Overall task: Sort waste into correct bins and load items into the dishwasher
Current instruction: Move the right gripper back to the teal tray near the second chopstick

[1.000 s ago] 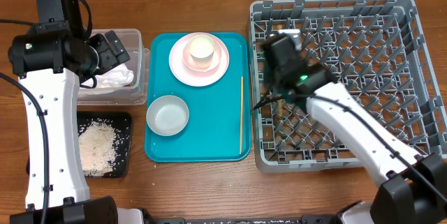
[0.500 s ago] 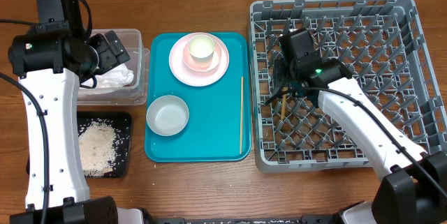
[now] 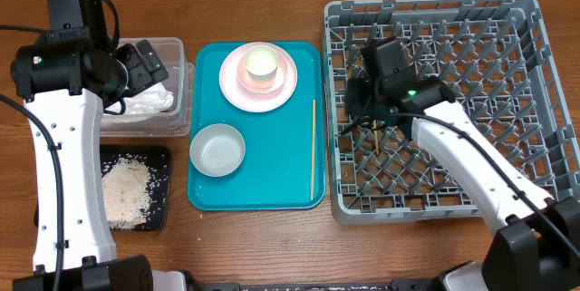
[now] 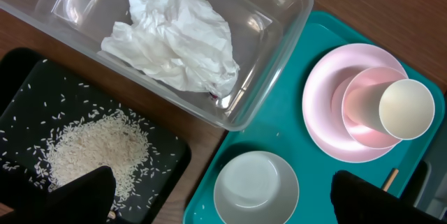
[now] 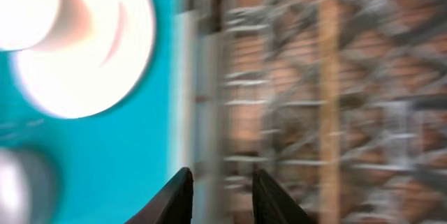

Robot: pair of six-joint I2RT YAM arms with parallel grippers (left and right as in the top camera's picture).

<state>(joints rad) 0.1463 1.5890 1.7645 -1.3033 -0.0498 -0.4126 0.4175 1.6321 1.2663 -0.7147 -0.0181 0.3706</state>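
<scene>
My right gripper hovers over the left side of the grey dishwasher rack, jaws a little apart with nothing between them. One chopstick lies in the rack; in the blurred right wrist view it is a tan strip. Another chopstick rests on the teal tray. The pink plate carries the cream cup. The whitish bowl sits nearby. My left gripper hangs wide open by the clear tub, which holds the napkin.
The black tray at the front left holds the rice. The teal tray sits between the bins and the rack. Upright pegs fill the rack floor around my right gripper.
My right gripper has stayed over the rack and its jaws have parted, leaving a chopstick lying in the rack. The left arm has not moved.
</scene>
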